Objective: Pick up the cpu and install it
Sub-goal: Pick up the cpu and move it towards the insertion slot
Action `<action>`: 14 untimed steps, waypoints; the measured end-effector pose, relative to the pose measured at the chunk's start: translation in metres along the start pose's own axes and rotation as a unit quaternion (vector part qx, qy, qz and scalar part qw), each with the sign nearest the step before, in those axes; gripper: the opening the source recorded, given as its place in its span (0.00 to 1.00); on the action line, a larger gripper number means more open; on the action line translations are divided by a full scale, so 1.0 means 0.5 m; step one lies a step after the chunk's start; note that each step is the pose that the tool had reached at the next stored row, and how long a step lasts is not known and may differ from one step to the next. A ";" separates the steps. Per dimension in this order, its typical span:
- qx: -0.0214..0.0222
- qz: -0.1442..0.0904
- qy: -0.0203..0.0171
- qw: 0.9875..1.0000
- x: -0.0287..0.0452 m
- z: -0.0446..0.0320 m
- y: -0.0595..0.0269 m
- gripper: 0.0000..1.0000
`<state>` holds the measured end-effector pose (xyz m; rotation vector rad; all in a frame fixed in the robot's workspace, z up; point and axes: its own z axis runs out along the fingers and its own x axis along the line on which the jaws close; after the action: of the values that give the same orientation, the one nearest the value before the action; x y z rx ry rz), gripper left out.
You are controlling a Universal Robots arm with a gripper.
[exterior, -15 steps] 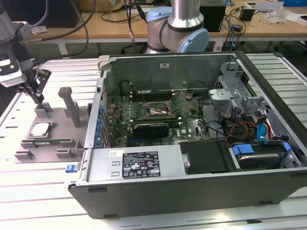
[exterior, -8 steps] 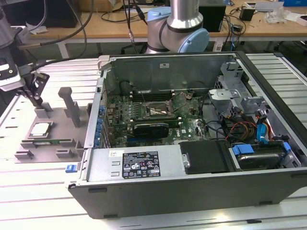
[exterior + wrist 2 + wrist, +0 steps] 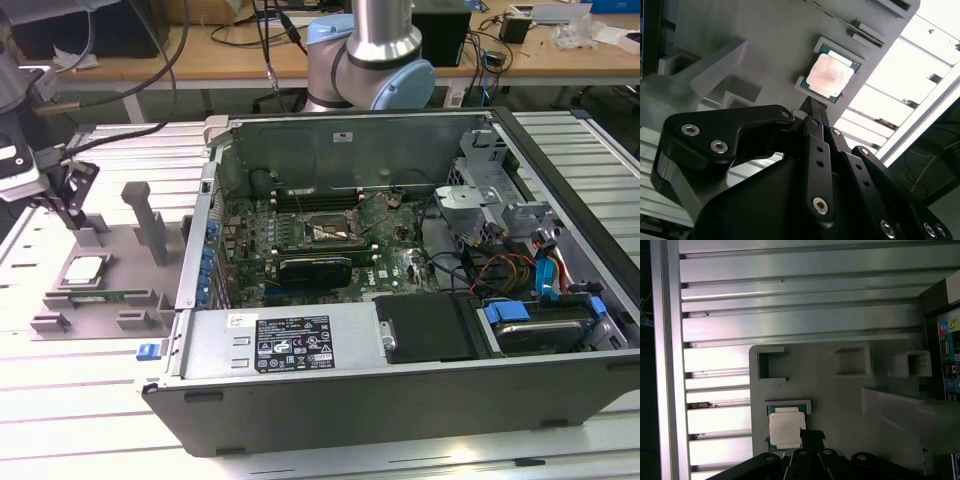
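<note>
While your one gripper hangs closed and empty near it, one cpu lies flat in a pocket by an edge of the grey fixture plate.

Silver-topped cpu flat in grey holder on slatted table; black end effector just beside its edge

Open computer case beside grey tray

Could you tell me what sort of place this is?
Probably a robotics lab or test workshop: an open computer case sits on an aluminium slat table, a robot arm stands behind it, and the cpu lies in a grey fixture.
</note>
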<state>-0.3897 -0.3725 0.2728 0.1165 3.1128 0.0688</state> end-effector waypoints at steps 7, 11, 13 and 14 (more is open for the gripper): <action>0.000 0.000 0.000 1.000 0.013 0.022 -0.005 0.11; 0.000 0.000 0.000 1.000 0.015 0.038 -0.017 0.11; 0.000 0.000 0.000 1.000 0.016 0.044 -0.020 0.11; 0.000 0.000 0.000 1.000 0.017 0.051 -0.022 0.11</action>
<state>-0.3982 -0.3819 0.2468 0.1166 3.1130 0.0683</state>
